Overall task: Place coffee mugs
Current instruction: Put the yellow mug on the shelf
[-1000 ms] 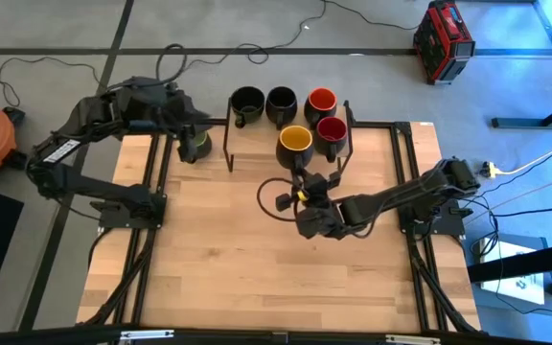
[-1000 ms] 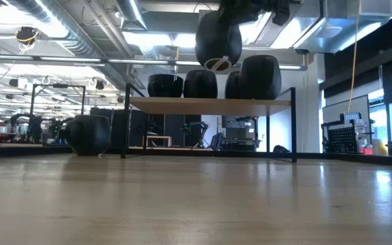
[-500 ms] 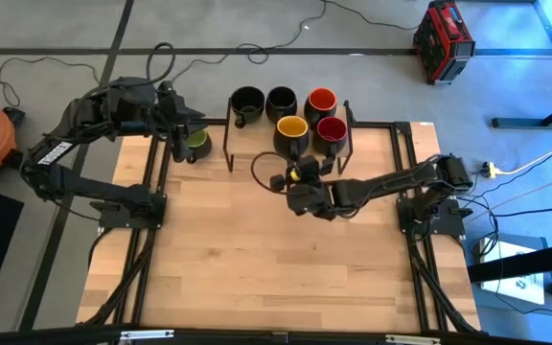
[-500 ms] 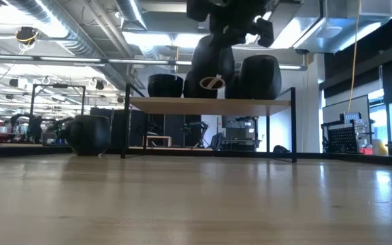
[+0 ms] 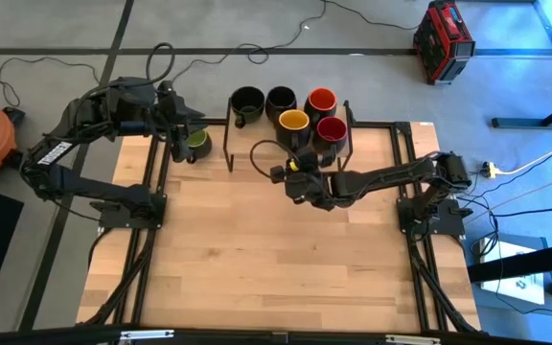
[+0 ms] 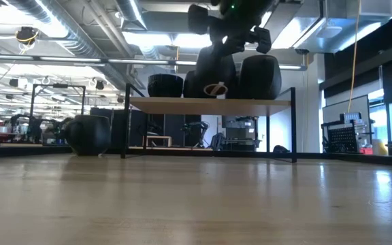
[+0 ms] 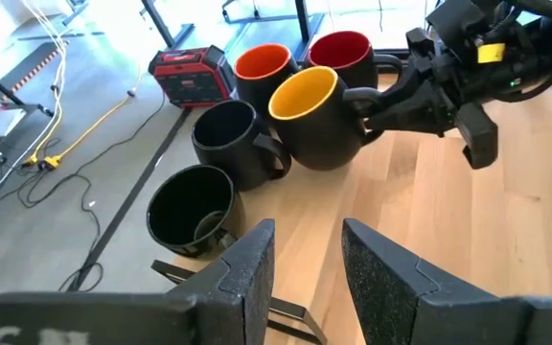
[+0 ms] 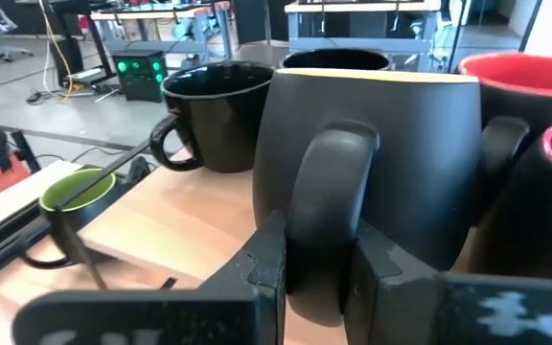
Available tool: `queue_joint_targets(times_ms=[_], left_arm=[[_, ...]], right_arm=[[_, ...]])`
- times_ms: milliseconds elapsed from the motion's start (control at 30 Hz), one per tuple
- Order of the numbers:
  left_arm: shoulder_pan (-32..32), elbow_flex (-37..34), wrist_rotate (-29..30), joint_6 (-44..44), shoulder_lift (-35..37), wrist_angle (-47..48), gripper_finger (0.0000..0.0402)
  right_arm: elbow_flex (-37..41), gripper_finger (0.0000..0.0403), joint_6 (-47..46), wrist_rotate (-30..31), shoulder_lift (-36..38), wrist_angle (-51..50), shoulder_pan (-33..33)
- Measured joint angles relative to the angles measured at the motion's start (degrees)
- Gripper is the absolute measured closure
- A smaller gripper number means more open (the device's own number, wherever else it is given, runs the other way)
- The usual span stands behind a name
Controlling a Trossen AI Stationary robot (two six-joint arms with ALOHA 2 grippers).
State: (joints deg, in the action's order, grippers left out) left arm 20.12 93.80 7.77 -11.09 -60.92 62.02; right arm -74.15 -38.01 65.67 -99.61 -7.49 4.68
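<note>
The yellow-lined mug [image 5: 293,126] sits on the raised shelf [image 6: 209,103] among four other mugs, its handle [image 8: 322,216] clamped between the right gripper [image 5: 300,161] fingers, while the left gripper [image 5: 182,129], fingers parted, hovers beside the green-lined mug [image 5: 195,144]

— Where were the mugs?

— Five stood upright on the raised shelf [image 5: 343,134] at the table's far edge: two black-lined mugs [image 5: 247,103], the orange-red one [image 5: 321,101], the dark red one [image 5: 331,129], and the yellow one [image 5: 293,123].

— And the green mug [image 5: 195,141]?

— Upright near the far left corner.
</note>
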Motion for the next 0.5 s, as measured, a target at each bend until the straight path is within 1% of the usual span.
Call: queue_joint_targets(times_ms=[100,200,333,500], left_arm=[[-0.01,0.0,0.0,-0.02,0.0,0.0,0.0283],[-0.01,0.0,0.0,-0.02,0.0,0.0,0.0283],[-0.02,0.0,0.0,-0.02,0.0,0.0,0.0283],[0.0,0.0,0.0,-0.02,0.0,-0.02,0.0283]], right_arm=[[0.0,0.0359,0.99,-0.35,0.02,0.35,0.07],[0.0,0.0359,1.01,-3.45,0.04,-0.04,0.1],[0.0,0.0359,2.41,-6.14,0.04,0.13,-0.83],[0.0,0.0359,2.5,-6.93,0.04,0.09,-2.13]])
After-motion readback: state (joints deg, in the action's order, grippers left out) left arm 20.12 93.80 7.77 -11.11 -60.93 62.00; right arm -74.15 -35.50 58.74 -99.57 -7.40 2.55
